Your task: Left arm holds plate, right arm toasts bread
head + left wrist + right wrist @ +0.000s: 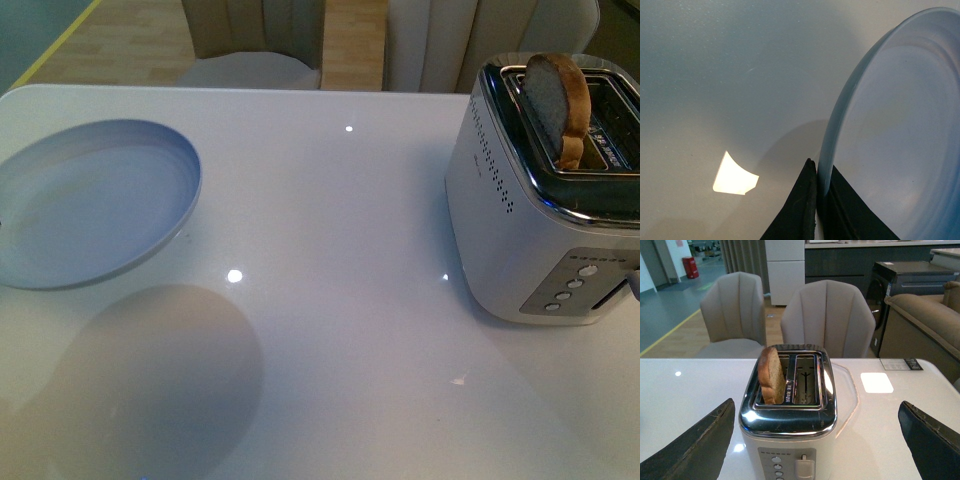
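Left gripper grips plate; toaster lettering beside bread illegible.

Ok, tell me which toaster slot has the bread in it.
The slot on the side of the toaster nearer the plate: the bread stands upright in it, poking above the top. The other slot is empty.

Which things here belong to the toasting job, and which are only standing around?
For the job: plate, bread, toaster, left claw gripping the plate, open right claw.
Standing around: two chairs, sofa, card on table.
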You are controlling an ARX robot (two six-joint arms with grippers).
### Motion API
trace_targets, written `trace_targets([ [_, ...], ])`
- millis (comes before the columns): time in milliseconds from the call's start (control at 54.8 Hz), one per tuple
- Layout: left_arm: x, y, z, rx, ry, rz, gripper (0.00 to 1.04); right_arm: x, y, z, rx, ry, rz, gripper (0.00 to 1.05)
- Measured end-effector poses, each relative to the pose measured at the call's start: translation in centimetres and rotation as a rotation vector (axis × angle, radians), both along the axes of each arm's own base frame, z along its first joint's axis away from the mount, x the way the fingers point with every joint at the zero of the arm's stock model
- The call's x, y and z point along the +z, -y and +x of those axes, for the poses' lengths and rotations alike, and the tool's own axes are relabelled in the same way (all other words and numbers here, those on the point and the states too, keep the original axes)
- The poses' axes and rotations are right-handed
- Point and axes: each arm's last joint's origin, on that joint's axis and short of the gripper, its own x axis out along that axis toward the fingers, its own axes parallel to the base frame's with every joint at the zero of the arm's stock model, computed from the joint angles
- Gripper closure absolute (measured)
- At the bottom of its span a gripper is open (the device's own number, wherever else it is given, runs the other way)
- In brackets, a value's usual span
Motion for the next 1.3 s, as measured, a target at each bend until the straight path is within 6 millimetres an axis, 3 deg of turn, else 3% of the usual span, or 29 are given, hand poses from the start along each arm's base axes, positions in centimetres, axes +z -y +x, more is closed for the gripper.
trace_targets([
  [529, -5.3, -4.4, 2.0, 0.033, 0.002, 0.062, 1.02, 0.0, 0.0, 0.0, 0.0, 0.0, 0.0, 0.09],
  [1296, -8.1, -4.6, 1.5, 0.062, -0.011, 0.102, 1.02, 0.0, 0.0, 0.0, 0.0, 0.0, 0.0, 0.09],
])
